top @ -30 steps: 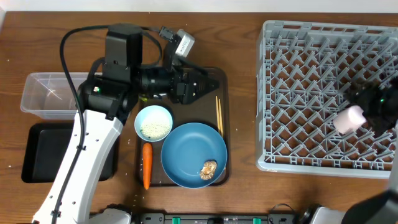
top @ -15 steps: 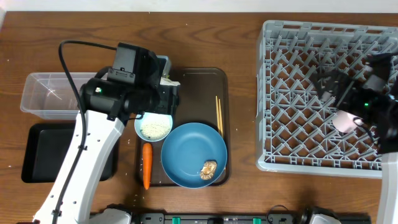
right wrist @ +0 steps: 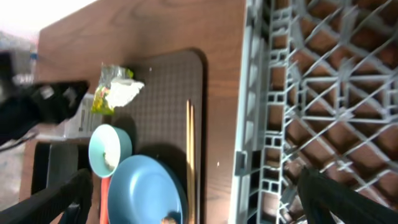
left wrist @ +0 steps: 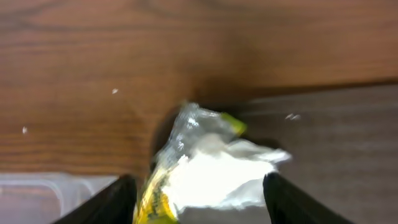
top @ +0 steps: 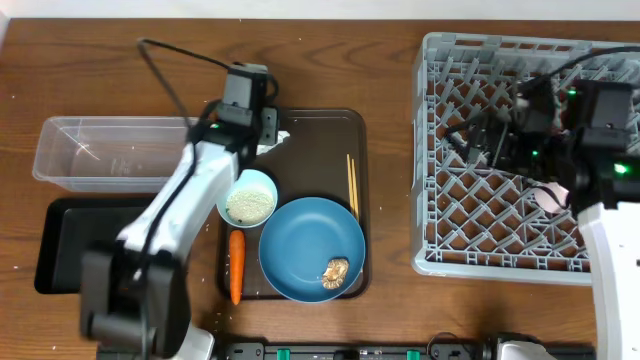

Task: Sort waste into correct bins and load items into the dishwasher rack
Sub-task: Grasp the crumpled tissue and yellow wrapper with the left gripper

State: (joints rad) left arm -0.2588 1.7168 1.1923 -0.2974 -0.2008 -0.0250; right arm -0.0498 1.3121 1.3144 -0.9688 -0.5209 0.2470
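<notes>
The left claw (left wrist: 199,182) hangs with its jaws spread wide over the wrapper (left wrist: 208,167), which lies between the two fingers (left wrist: 117,200) without being clamped, its yellow side nearer the finger on the picture's left. The wrapper sits right on the far left corner of the serving tray (top: 320,140), half over that edge and half on the table (top: 395,150), with the near end of the tub (top: 95,150) just beside it. The black tray (top: 65,245) lies in front of the tub, touching or nearly touching its long side. On the serving tray a bare patch runs from the wrapper to the chopsticks (top: 352,185), which lie along the right edge. The bowl (top: 247,174), holding rice (top: 248,206), touches the plate (top: 300,240), and a lump (top: 335,270) rests near the plate's front rim. The carrot (top: 236,266) lies on the tray's left edge. A strip of bare wood separates the tray from the rack (top: 470,80). The right claw (right wrist: 196,180) hovers over the rack's left wall, jaws wide and holding nothing. The pink cup (top: 547,196) lies in the rack, partly hidden by the arm.
</notes>
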